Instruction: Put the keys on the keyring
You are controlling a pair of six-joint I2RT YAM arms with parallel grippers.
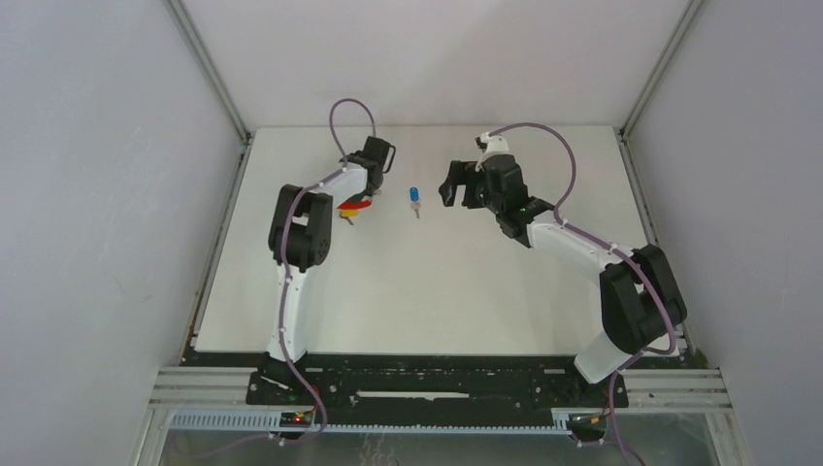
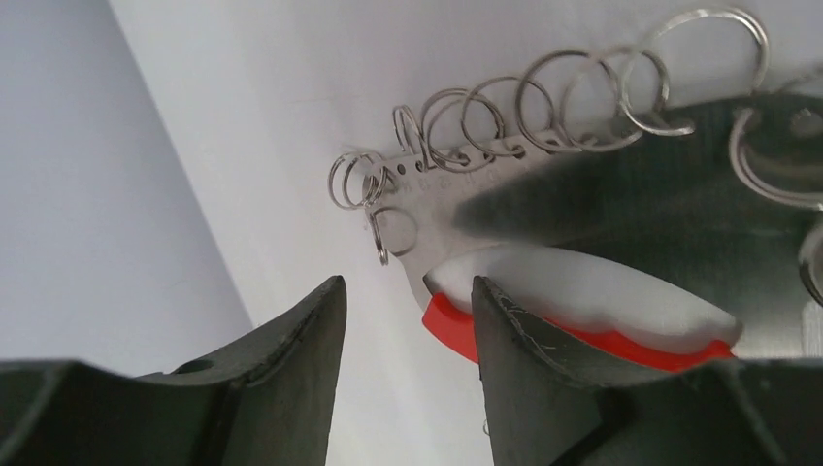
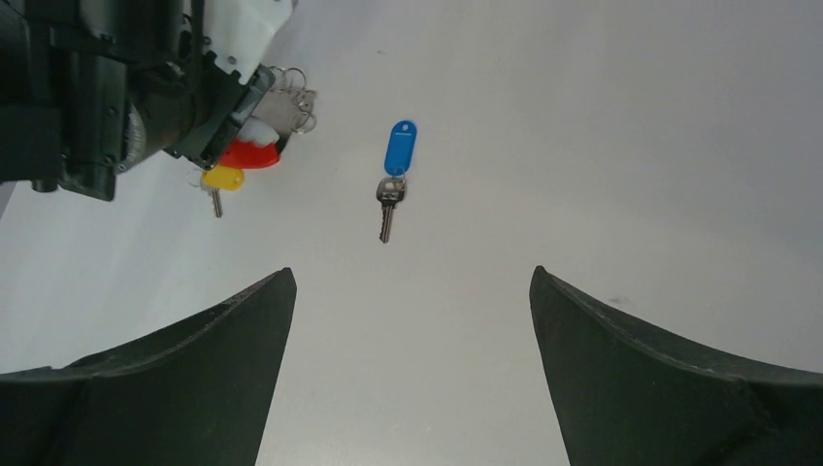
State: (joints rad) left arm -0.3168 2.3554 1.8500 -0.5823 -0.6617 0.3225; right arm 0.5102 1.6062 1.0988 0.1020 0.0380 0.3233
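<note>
While the blue key [image 1: 414, 197] lies alone on the table [image 1: 437, 291] between the two arms, the step in hand looks like fetching it. The right gripper [image 3: 412, 275] hangs above it, spread wide and empty, with the key a little ahead of its fingertips. The keyring [image 1: 353, 206] sits under the left gripper [image 2: 408, 286], to the left of the blue key. I judge the next move calls for the right gripper to drop over the blue key and close on it, likely across its tag, since the blade lies flat and thin. After that, the key's small loop must be worked onto a split ring, which is fine work that needs the keyring held steady. Only the left wrist view shows the ring row [image 2: 456, 153] on a metal plate and the red tag [image 2: 592, 340] running behind one finger. The left fingers stand apart with table and one end of the red tag between them, gripping nothing I can see. The right wrist view shows the yellow key [image 3: 222, 179] touching the red tag; whether it is already threaded I cannot tell. From above these are a mere red-and-yellow speck.
</note>
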